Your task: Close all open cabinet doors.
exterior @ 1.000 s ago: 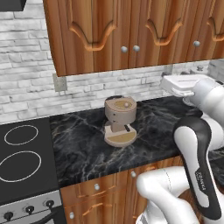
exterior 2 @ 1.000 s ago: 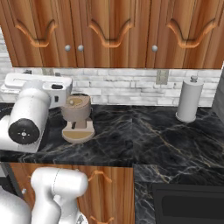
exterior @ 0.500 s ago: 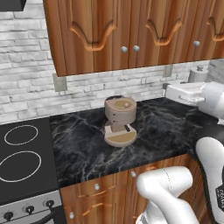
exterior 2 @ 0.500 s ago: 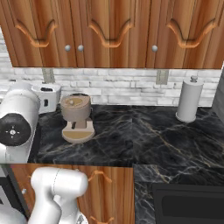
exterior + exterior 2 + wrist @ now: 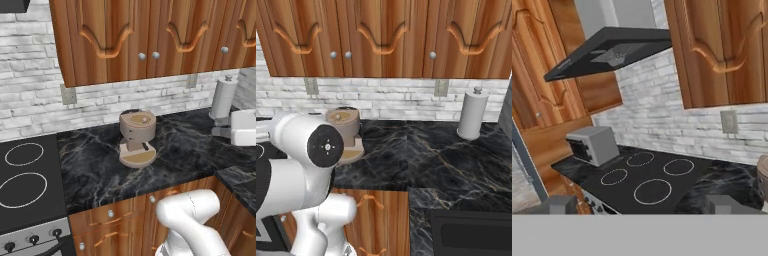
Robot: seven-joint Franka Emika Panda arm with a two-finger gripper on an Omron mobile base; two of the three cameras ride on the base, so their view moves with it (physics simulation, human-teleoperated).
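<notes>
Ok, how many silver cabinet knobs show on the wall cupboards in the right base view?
3: two close together left of centre, one alone further right. More may lie beyond the frame edges.

Glossy white rounded arm (image 5: 301, 165) segs; black circular joint cap w/ small centre screw; grey fingertips (image 5: 559, 204).

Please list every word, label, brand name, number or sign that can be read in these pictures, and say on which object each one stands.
None: no readable text in any view.
The coffee machine, the paper towel roll, the microwave and the cabinet doors show no print.
The stove knobs carry no marks that I can make out.
The round cap on the arm's joint has only small dots, no letters.
</notes>
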